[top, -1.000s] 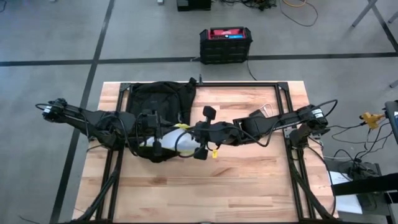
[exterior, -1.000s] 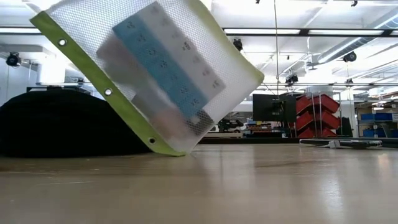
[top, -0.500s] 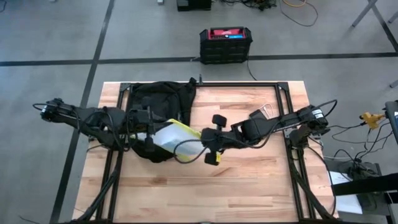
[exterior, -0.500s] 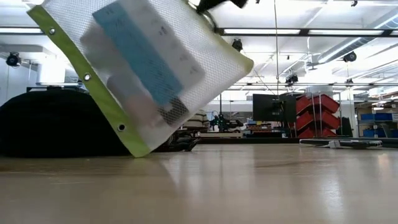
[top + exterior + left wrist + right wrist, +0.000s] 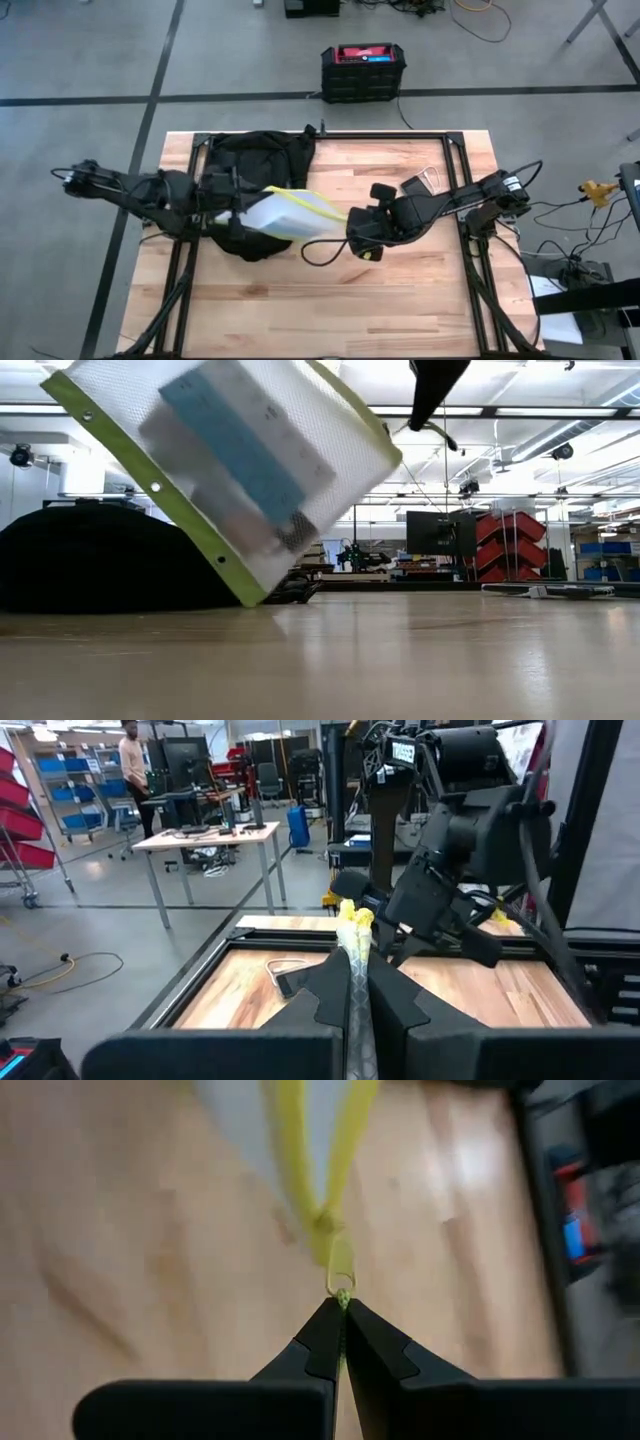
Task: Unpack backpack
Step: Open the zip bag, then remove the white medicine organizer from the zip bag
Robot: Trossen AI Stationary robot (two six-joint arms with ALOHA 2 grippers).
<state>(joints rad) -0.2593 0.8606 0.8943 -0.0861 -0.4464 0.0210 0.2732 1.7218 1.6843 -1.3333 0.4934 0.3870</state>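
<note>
Mesh pouch [image 5: 285, 212] stretched between my fingers: left fingers [image 5: 356, 982] pinch its edge, right fingers [image 5: 338, 1320] clamp the zipper pull [image 5: 340, 1280]. Risk: pull slips out, pouch drops onto the backpack [image 5: 255, 155].

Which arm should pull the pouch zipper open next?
Right. Its tool is already shut on the zipper pull, out on the free side of the mesh pouch. The left tool clamps the pouch's edge as an anchor.

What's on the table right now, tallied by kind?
Backpack: 1
Mesh pouch with yellow-green trim, held off the table by the left gripper and the right gripper: 1
Small dark item with a clear part, near the right arm, too small to identify: 1
Total: 3
</note>
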